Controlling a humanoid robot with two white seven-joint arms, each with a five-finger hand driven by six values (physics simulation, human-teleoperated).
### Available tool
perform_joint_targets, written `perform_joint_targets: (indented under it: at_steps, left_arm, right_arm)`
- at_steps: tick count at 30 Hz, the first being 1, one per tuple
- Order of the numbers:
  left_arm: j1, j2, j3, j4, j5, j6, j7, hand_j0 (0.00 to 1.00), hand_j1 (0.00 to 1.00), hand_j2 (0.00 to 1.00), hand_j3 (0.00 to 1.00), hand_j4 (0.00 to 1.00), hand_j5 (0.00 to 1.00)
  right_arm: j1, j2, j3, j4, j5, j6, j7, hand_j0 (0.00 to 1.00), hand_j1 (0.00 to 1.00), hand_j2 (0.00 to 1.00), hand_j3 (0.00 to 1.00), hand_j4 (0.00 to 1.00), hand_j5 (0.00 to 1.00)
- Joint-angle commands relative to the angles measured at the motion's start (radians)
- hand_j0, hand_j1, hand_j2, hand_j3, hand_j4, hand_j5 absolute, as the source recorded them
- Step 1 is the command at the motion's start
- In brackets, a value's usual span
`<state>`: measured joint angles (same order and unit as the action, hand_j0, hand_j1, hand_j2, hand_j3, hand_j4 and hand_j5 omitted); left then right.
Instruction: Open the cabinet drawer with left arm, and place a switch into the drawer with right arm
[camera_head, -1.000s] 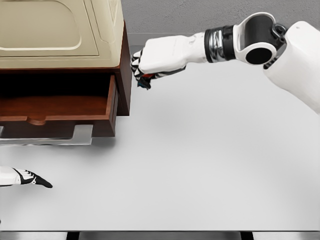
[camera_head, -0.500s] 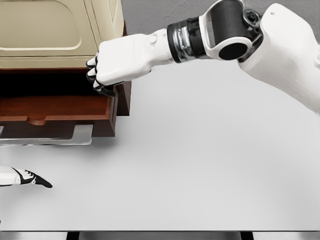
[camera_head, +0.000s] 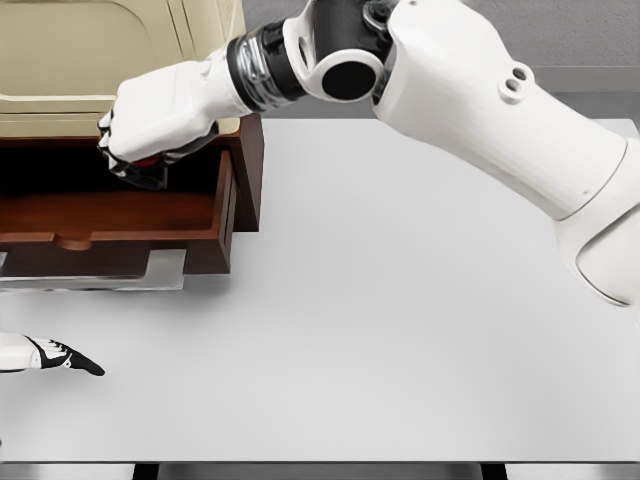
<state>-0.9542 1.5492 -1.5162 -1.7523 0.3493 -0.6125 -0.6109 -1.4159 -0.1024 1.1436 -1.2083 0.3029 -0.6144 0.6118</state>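
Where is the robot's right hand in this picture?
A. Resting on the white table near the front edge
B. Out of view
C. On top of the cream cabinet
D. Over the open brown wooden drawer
D: the right hand, fingers curled, hangs above the pulled-out brown wooden drawer.
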Motion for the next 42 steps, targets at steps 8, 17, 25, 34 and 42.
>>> perform_joint_targets:
  at_steps: [8, 17, 25, 34, 42]
  left_arm:
    - [0.0, -0.001, 0.001, 0.004, 0.007, 0.002, 0.0, 1.0, 1.0, 1.0, 1.0, 1.0, 1.0]
    - [0.0, 0.0, 0.004, 0.005, 0.005, 0.002, 0.0, 1.0, 1.0, 1.0, 1.0, 1.0, 1.0]
    - [0.0, 0.0, 0.004, 0.005, 0.005, 0.002, 0.0, 1.0, 1.0, 1.0, 1.0, 1.0, 1.0]
    - [0.0, -0.052, 0.033, 0.001, 0.002, 0.002, 0.0, 1.0, 1.0, 1.0, 1.0, 1.0, 1.0]
    - [0.0, -0.107, 0.045, 0.001, 0.005, 0.002, 0.0, 1.0, 1.0, 1.0, 1.0, 1.0, 1.0]
  right_arm:
    - [-0.02, 0.086, 0.045, 0.089, 0.002, 0.004, -0.001, 0.39, 0.39, 0.39, 0.39, 0.39, 0.39]
    - [-0.023, 0.082, 0.019, 0.095, 0.033, 0.004, -0.001, 1.0, 1.0, 1.0, 1.0, 1.0, 1.0]
    - [0.248, -0.508, -0.433, -0.257, 0.027, 0.004, -0.001, 1.0, 1.0, 1.0, 1.0, 1.0, 1.0]
    - [0.512, -0.783, -0.393, -0.3, 0.038, 0.004, -0.001, 1.0, 1.0, 1.0, 1.0, 1.0, 1.0]
    - [0.518, -0.77, -0.39, -0.29, 0.033, 0.004, -0.001, 1.0, 1.0, 1.0, 1.0, 1.0, 1.0]
